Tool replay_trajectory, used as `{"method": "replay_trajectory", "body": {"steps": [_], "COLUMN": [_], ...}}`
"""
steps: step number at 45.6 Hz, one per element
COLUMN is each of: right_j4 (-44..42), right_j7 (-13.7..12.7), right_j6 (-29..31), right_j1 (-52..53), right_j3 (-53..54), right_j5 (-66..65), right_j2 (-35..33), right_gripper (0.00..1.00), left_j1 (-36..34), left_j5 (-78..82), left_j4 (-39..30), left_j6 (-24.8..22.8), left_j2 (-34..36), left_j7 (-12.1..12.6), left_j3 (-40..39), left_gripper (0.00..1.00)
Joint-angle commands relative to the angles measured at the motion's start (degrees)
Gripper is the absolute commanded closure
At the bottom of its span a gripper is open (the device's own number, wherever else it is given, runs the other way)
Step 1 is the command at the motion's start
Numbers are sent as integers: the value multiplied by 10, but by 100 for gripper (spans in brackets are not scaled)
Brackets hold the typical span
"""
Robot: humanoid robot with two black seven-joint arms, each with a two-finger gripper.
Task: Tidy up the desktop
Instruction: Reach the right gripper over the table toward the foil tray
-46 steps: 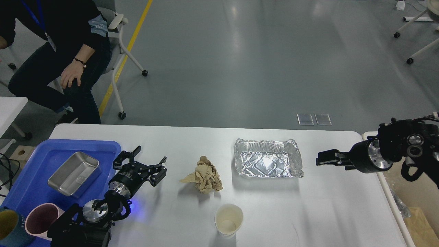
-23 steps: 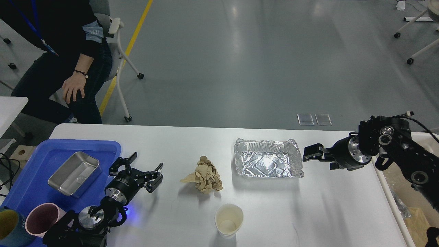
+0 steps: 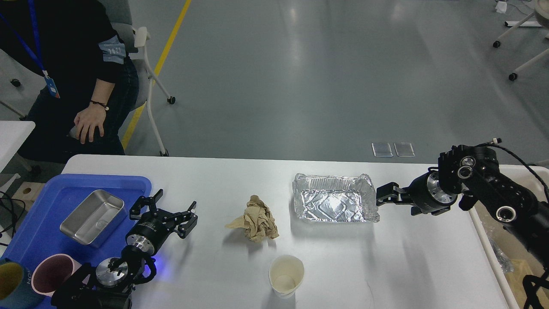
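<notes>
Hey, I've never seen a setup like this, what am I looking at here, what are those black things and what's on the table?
This is one view from a robot's own head, looking down at the white desktop. The black things are its two arms. The left claw is open and empty beside a blue tray holding a steel pan. The right claw sits by the edge of a foil tray; whether it grips is unclear. Also there: crumpled brown paper, a paper cup, and a seated person behind.

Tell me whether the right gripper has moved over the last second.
Yes. The right gripper has moved left across the desktop, closing the gap to the foil tray, which stayed put; it now sits right at the tray's right rim.
</notes>
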Motion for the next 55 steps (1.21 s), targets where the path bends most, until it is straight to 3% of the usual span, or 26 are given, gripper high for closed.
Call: {"method": "replay_trajectory", "body": {"steps": [1, 15, 22, 32, 43, 48, 55], "right_j4": [-1, -9, -9, -25, -32, -34, -34], "right_j7": [-1, -2, -1, 3, 52, 88, 90], "right_j6": [2, -9, -82, -141, -157, -153, -129], "right_j1": [0, 31, 70, 145, 152, 115, 94], "right_j3": [0, -79, -194, -325, -292, -243, -220], "right_j5": [2, 86, 208, 356, 408, 408, 408], "right_j2": [-3, -16, -61, -70, -89, -95, -96], "right_gripper": [0, 0, 0, 0, 0, 0, 0], "left_j1": [1, 0, 1, 2, 2, 1, 2], "left_j5": [0, 0, 0, 0, 0, 0, 0], "left_j4": [-1, -1, 0, -1, -1, -1, -1], "left_j6": [0, 0, 0, 0, 0, 0, 0], "left_j2": [0, -1, -1, -1, -3, -3, -3], "left_j7": [0, 0, 0, -1, -1, -1, -1], "left_j3": [0, 0, 0, 0, 0, 0, 0], "left_gripper": [0, 0, 0, 0, 0, 0, 0]}}
